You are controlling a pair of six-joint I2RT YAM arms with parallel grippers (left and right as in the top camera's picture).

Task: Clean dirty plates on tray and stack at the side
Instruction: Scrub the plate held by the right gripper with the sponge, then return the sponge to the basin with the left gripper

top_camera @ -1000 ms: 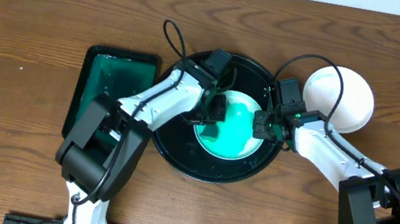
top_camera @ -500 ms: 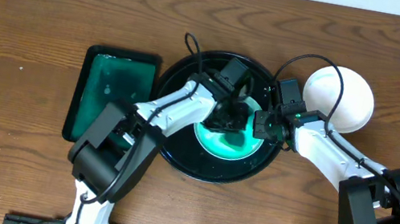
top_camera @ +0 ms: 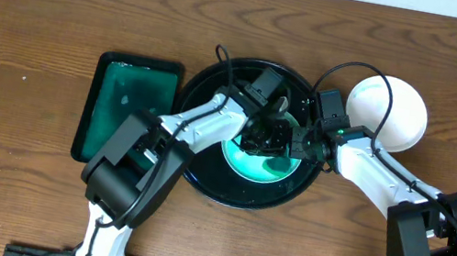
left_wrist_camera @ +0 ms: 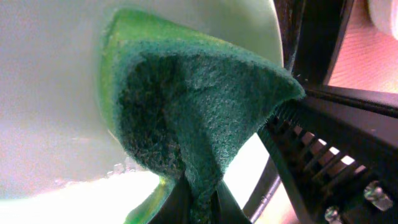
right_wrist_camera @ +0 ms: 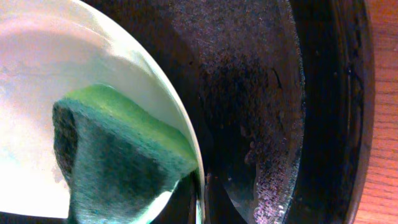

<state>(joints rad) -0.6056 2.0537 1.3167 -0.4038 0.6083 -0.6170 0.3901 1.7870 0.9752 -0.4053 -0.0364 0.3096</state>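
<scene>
Black tray (top_camera: 217,182) sits mid tabletop (top_camera: 43,13), about halfway between the left and right edges. One dirty plate (top_camera: 246,161) lies inside it, toward the tray's right half, with a white centre that looks teal-green from overhead and a pale rim.

Left hand (top_camera: 266,133) is over the plate's far part and narrow, pinching a green sponge (left_wrist_camera: 205,118). In the left wrist view the sponge is folded, dark scouring side out with a lighter green edge, and pressed on the plate's white surface. Foam or wet streaks show just beside it.

Right hand (top_camera: 302,146) is at the plate's right rim, inside the tray. It is narrow and looks clamped on that rim. The right wrist view shows the rim running down to the bottom of the frame where the fingers meet, but the contact itself is dark and hard to see. That view also shows the sponge on the plate's near part and the wet black tray floor to the right.

White plate (top_camera: 394,114), no smear visible, sits on the tabletop right of the black tray, nearer the far edge, just beside the tray rim. Cannot tell if it is one plate or a stack.

Green tray (top_camera: 125,106), rectangular with a dark rim, sits left of the black tray and close to it. The left arm crosses between them.
</scene>
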